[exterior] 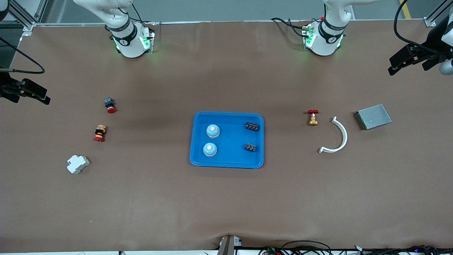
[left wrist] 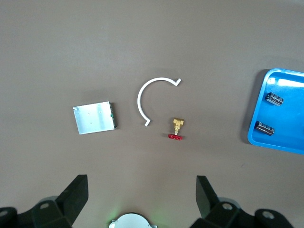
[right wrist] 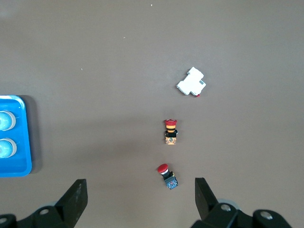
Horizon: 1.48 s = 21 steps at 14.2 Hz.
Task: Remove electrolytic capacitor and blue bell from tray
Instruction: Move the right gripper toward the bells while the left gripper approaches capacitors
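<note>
Two pale blue bells (exterior: 213, 130) (exterior: 210, 149) and two small black capacitors (exterior: 252, 126) (exterior: 251, 147) lie in the blue tray (exterior: 226, 163) at the table's middle. The capacitors (left wrist: 274, 99) also show in the left wrist view, the bells (right wrist: 5, 120) in the right wrist view. My left gripper (left wrist: 142, 194) hangs open and empty over bare table at the left arm's end. My right gripper (right wrist: 140, 197) hangs open and empty over bare table at the right arm's end. Both stand well apart from the tray.
Toward the left arm's end lie a red-handled brass valve (exterior: 312, 117), a white curved strip (exterior: 338, 136) and a grey metal box (exterior: 373, 116). Toward the right arm's end lie two red push buttons (exterior: 109, 105) (exterior: 100, 133) and a white breaker (exterior: 78, 164).
</note>
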Available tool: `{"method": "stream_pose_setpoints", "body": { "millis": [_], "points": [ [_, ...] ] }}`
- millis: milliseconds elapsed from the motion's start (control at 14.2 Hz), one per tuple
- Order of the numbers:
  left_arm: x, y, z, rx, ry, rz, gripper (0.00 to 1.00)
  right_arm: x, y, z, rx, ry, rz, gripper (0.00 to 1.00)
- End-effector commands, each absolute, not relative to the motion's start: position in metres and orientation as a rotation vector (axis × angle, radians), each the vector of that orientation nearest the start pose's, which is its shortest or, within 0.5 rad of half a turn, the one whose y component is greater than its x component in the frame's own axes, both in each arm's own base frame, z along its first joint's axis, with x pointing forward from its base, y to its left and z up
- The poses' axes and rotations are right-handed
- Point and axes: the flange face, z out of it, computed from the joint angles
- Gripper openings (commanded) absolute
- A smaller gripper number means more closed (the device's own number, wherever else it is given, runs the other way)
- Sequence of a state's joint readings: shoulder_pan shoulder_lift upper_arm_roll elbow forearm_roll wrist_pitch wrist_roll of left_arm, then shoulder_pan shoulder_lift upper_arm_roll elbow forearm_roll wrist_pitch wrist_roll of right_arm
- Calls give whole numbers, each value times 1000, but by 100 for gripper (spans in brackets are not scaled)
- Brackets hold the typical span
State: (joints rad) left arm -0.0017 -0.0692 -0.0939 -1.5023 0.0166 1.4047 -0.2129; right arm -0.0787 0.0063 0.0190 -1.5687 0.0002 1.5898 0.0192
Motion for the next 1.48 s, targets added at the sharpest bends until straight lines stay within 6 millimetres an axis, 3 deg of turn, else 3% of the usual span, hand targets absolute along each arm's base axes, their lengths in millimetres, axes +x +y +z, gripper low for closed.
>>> {"method": "stream_pose_setpoints", "body": {
  "millis": [0, 282, 423, 564, 706, 847, 1058, 1411],
  "points": [
    [518, -59, 675, -3125, -147, 61, 100, 557, -33, 620, -3143, 113, -7, 100],
    [541, -78, 635, -3130, -110, 134, 100, 557, -32, 618, -3142, 111, 5, 100],
    [552, -90, 609, -3125, -153, 149, 100, 556, -28, 607, -3140, 125, 36, 100],
    [561, -102, 575, -3122, -204, 162, 100, 556, -3, 599, -3139, 180, 60, 100],
    [570, -110, 550, -3116, -260, 174, 100, 556, 40, 585, -3143, 191, 83, 100],
    [568, -130, 518, -3100, -357, 178, 100, 561, 70, 561, -3125, 216, 64, 100],
    [556, -166, 478, -3085, -512, 135, 100, 562, 109, 508, -3040, 293, 84, 100],
    [550, -224, 424, -3065, -780, 95, 100, 557, 201, 413, -3040, 498, 113, 100]
  ]
}}
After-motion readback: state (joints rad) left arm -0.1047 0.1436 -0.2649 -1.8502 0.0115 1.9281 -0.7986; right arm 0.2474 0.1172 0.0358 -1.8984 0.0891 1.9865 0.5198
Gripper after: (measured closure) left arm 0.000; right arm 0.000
